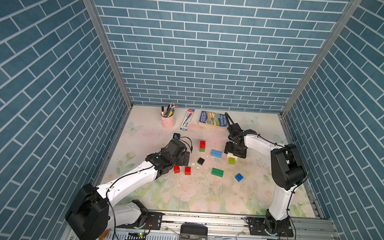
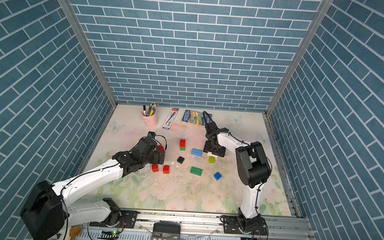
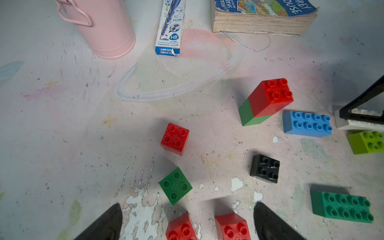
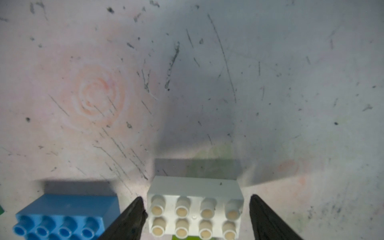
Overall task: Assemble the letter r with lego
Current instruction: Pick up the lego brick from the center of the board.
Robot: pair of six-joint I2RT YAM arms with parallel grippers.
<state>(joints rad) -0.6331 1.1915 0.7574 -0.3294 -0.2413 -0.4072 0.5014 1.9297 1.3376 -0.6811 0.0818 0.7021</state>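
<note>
**Bimanual cell with lego bricks loose on the flowered bench [image 1: 204, 201].**

**Right jaws:** low over the white long brick [image 4: 195, 209] and open, with a finger [image 4: 133, 220] at each end of it. One finger touches the brick's end and the other stands just clear, so nothing is clamped.

The white long brick lies right of mid-bench. It touches the lime brick [image 1: 231, 160], whose edge shows beneath it in the right wrist view. The blue long brick [image 1: 216, 153] lies just beside it.

**Left jaws:** spread wide and empty, well above the left part of the bench.

- In the left wrist view, one red square brick [image 3: 180, 227] and a second red square brick [image 3: 231, 226] sit side by side between the two fingers.
- Beyond them are the green square brick [image 3: 175, 186] and a third red square brick [image 3: 175, 138], both apart from the fingers.

**Other lego:**

- An upright red-over-green stack [image 1: 202, 146] stands mid-bench.
- The black square brick [image 1: 201, 161] lies in front of the stack.
- The green long brick [image 1: 217, 172] and the blue square brick [image 1: 239, 177] lie nearer the front, well apart from either arm.

**Back edge (not lego):** a pink cup of pens [image 1: 167, 119], a pencil box [image 1: 187, 120] and a book [image 1: 211, 119].

**Front rail:** a calculator [image 1: 193, 238].
</note>
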